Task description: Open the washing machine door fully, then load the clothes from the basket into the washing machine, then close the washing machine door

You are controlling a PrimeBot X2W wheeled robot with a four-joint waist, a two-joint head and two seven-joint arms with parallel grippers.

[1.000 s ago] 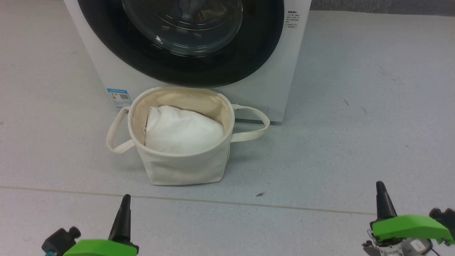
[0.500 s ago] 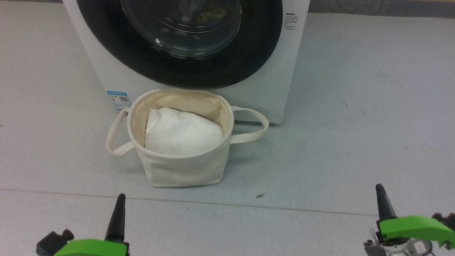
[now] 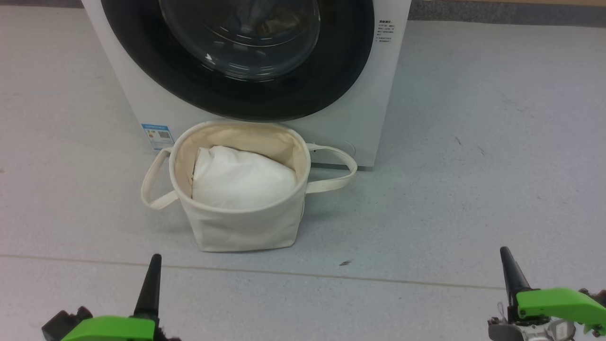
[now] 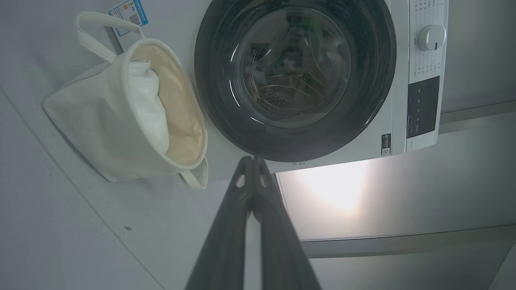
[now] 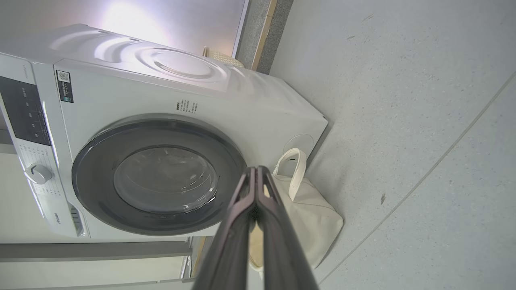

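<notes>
The white washing machine (image 3: 360,109) stands ahead with its round black-rimmed door (image 3: 293,90) shut flat against the front. In the left wrist view the same door (image 4: 363,80) looks shut, and so does the door (image 5: 92,173) in the right wrist view. The cream basket (image 3: 246,227) sits on the floor right before the machine, holding a plain white bundle (image 3: 241,180). The patterned clothes are not visible in the basket. My left gripper (image 3: 154,260) is shut and empty, low at the left. My right gripper (image 3: 504,253) is shut and empty at the lower right. Both hang well short of the basket.
Grey floor (image 3: 473,166) stretches around the machine, with a tile seam (image 3: 378,278) running across between the grippers and the basket. The basket's loop handles (image 3: 338,166) stick out to both sides. The control panel and knob (image 4: 431,37) sit at the machine's top.
Both grippers sit about where they were in the head view, and the scene behind them has shifted slightly, so the camera has moved. Basket, machine and door stand as before.
</notes>
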